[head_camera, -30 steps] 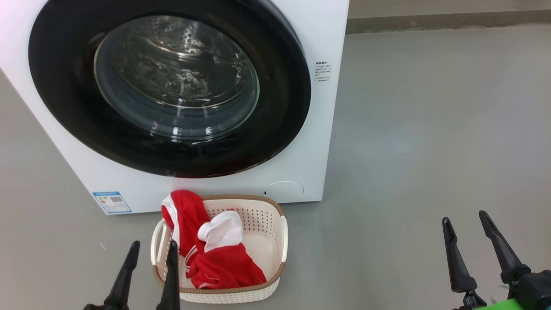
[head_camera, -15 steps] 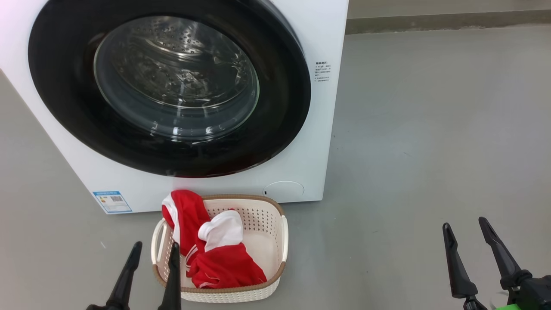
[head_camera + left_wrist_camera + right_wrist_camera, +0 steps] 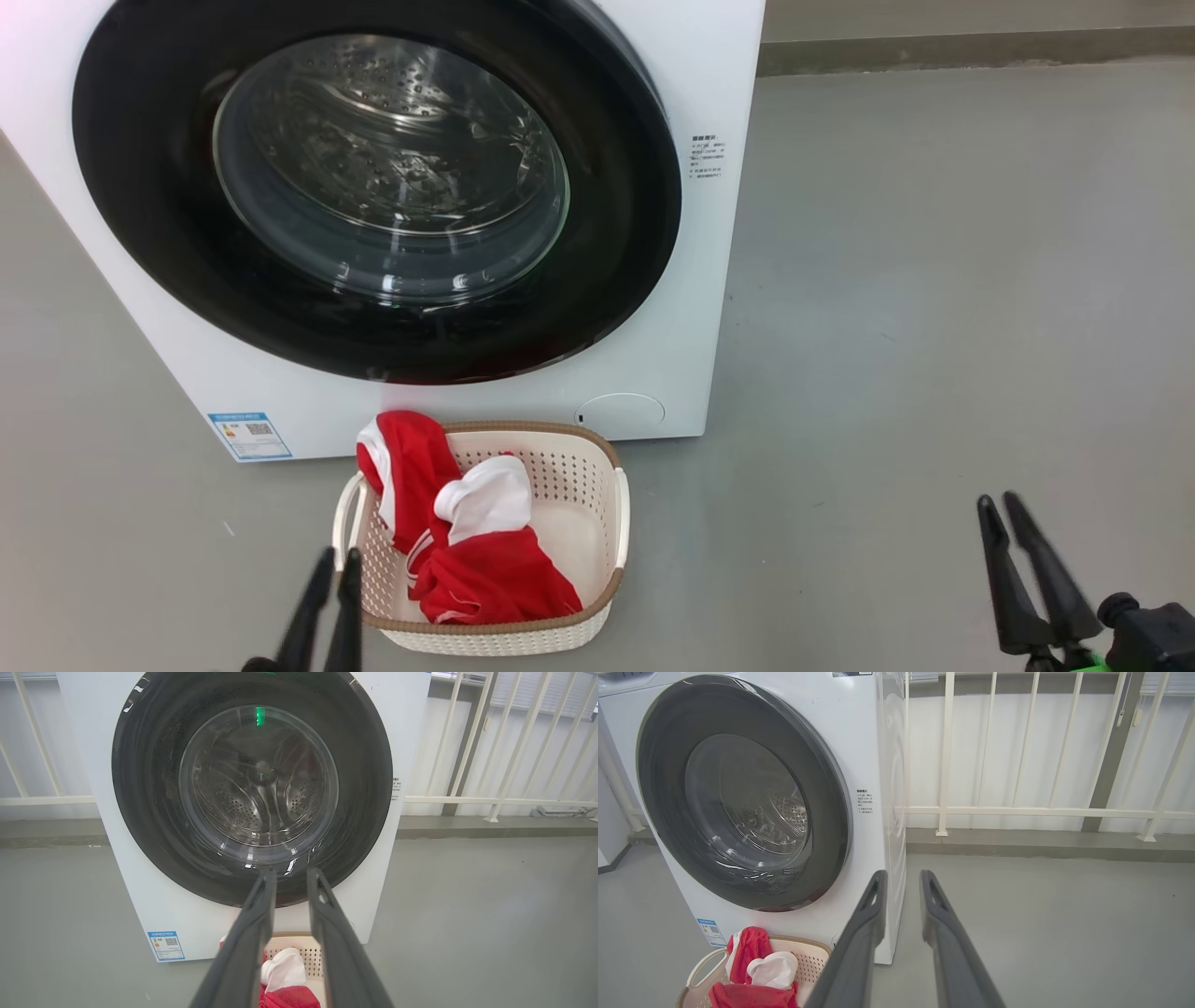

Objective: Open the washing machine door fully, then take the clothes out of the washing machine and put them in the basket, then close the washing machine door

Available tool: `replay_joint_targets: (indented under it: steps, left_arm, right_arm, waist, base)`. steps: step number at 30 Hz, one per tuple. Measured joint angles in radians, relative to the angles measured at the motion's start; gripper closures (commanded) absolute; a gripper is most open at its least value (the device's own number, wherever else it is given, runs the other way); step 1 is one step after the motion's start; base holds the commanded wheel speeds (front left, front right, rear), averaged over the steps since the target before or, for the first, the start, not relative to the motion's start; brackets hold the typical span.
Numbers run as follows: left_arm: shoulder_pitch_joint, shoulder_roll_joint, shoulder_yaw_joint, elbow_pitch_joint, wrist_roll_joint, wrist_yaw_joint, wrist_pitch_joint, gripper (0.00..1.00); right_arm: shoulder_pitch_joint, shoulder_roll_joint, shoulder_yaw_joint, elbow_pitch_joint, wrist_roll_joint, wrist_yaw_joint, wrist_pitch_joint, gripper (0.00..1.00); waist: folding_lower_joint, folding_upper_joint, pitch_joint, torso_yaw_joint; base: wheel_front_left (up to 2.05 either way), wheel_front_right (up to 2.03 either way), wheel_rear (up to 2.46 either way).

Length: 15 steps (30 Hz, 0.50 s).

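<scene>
1. A white front-loading washing machine [image 3: 709, 280] fills the upper left of the head view and stands on a grey floor [image 3: 934, 327].
2. The washing machine door [image 3: 373, 187] is round, with a glossy black rim and a bulging glass window. It lies flat against the machine's front, closed, and the steel drum shows through the glass.
3. The basket [image 3: 579, 467] sits on the floor at the door's 6 o'clock, just in front of the machine's base.
4. The clothes [image 3: 495, 579], red with white panels, lie inside the basket, heaped toward its 9 o'clock side. One fold drapes over the rim near 11 o'clock.
5. The left gripper [image 3: 339, 555] is at the view's 7 o'clock, just beside the basket's near corner. Its two fingers are drawn close, with a slim gap between them, and grip nothing.
6. The right gripper [image 3: 997, 500] is at 5 o'clock, over bare floor and well apart from the basket. Its fingers are likewise nearly together and empty.
7. A small blue sticker [image 3: 249, 435] sits at 10 o'clock from the basket.
8. In the right wrist view, a white railing [image 3: 1017, 811] runs behind the machine.
</scene>
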Motion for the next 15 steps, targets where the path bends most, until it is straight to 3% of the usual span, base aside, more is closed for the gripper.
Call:
replay_joint_targets:
  steps: [15]
  left_arm:
    - [0.007, -0.001, 0.001, 0.04, -0.144, -0.004, 0.03, 1.0]
  right_arm:
    - [-0.003, 0.003, 0.007, 0.044, 0.144, 0.0, 0.029, 1.0]
  waist:
    - [0.0002, 0.0, 0.002, -0.002]
  base:
    - [0.0, 0.0, 0.0]
